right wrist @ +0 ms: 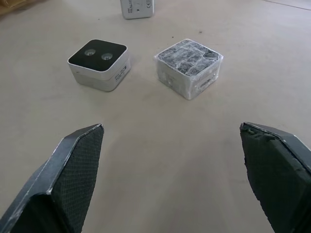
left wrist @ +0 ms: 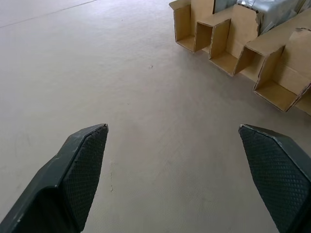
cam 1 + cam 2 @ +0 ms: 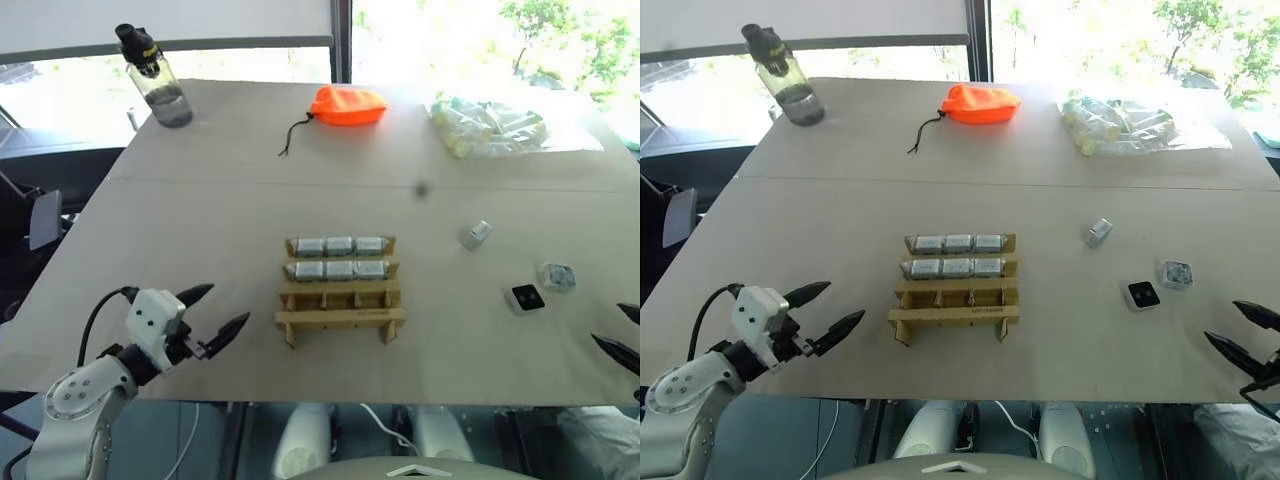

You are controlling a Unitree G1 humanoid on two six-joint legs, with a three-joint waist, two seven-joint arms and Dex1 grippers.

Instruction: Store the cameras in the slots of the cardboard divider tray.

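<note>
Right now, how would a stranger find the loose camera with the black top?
Start at the cardboard divider tray mid-table and look toward the robot's right. Three small cameras lie loose there; the wanted camera is the nearest the tray's front, white with a black top face, beside a plastic-wrapped one.

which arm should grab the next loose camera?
Right. The open right gripper hovers just short of two loose cameras, the white black-topped cube and the plastic-wrapped grey cube. The open left gripper hovers just left of the tan cardboard divider tray, facing its empty front slots.
</note>
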